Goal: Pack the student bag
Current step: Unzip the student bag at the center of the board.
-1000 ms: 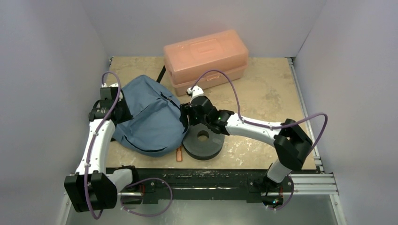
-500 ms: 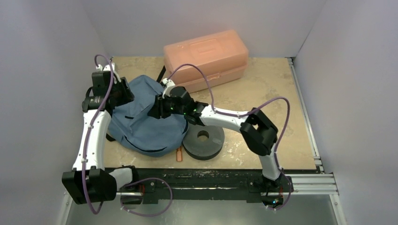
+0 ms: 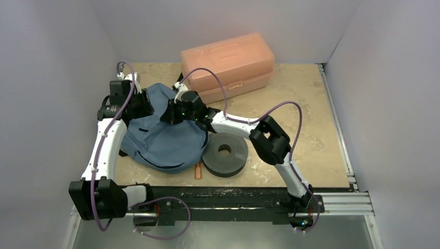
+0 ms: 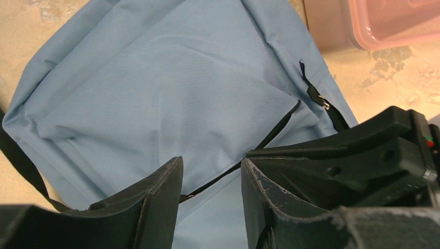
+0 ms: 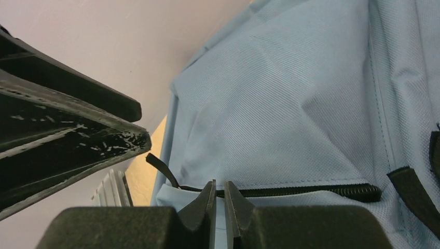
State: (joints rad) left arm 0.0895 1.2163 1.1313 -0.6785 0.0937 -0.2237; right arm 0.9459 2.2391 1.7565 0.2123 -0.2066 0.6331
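Observation:
The student bag [image 3: 163,136] is a slate-blue backpack lying flat on the left half of the table. It fills the left wrist view [image 4: 155,93] and the right wrist view [image 5: 290,104]. My left gripper [image 3: 143,104] [image 4: 211,167] hovers over the bag's upper left part, jaws open astride the black zipper [image 4: 280,122], holding nothing. My right gripper [image 3: 171,113] [image 5: 218,188] reaches across from the right onto the bag's top. Its jaws are pressed almost together on the zipper seam [image 5: 311,190]. The two grippers' fingers are close together.
A salmon-pink plastic box [image 3: 228,63] stands closed at the back, just behind the bag. A dark grey disc with a centre hole [image 3: 224,154] lies right of the bag. A small orange object [image 3: 197,170] lies near the front edge.
My right arm swung left from the bag's right edge onto the bag's top and its jaws closed. My left gripper opened, releasing the bag's edge, and shifted slightly.

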